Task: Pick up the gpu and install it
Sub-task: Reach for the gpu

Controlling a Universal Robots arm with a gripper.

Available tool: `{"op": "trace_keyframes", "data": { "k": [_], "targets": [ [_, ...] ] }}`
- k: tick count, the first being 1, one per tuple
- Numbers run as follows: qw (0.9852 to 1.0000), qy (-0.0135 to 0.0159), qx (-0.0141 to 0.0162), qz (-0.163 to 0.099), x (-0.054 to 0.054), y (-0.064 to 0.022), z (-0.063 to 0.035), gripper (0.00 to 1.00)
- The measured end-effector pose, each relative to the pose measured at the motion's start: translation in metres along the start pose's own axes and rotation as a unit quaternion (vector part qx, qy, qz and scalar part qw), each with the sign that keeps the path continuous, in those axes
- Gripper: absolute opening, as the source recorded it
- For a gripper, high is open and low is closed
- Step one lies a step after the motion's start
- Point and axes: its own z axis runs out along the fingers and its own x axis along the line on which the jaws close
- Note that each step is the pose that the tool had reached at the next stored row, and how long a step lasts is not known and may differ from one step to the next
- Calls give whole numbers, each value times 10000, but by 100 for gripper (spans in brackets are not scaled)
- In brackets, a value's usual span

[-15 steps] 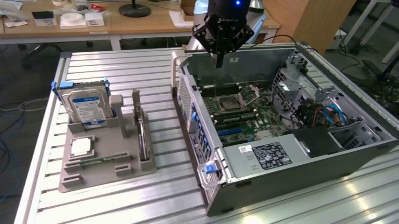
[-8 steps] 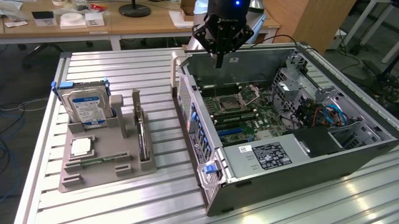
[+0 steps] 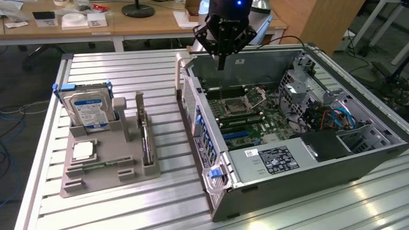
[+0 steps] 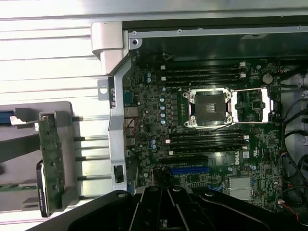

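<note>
Although the task calls for a pick and an install, the exterior view has the gpu (image 3: 146, 141) standing on edge in a slot of the grey holder (image 3: 102, 167) on the bench (image 3: 128, 67), near the hard drive (image 3: 89, 108), so neither step looks done. Well apart from it, the gripper (image 3: 221, 64) hangs over the rear of the open computer case (image 3: 268, 189), its fingers pressed together, holding and touching nothing. In the wrist view, the gripper (image 4: 168, 207) sits above the motherboard (image 4: 202, 144), near the blue slot (image 4: 190, 170), which is unoccupied. The gpu (image 4: 50, 159) shows as a green card upright in the holder, outside the case.
</note>
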Motion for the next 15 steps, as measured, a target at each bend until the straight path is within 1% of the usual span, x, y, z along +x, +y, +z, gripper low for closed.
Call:
{"op": "trace_keyframes", "data": {
  "k": [15],
  "targets": [
    [10000,0,-1,0,157,-12,-4,10]
  ]
}}
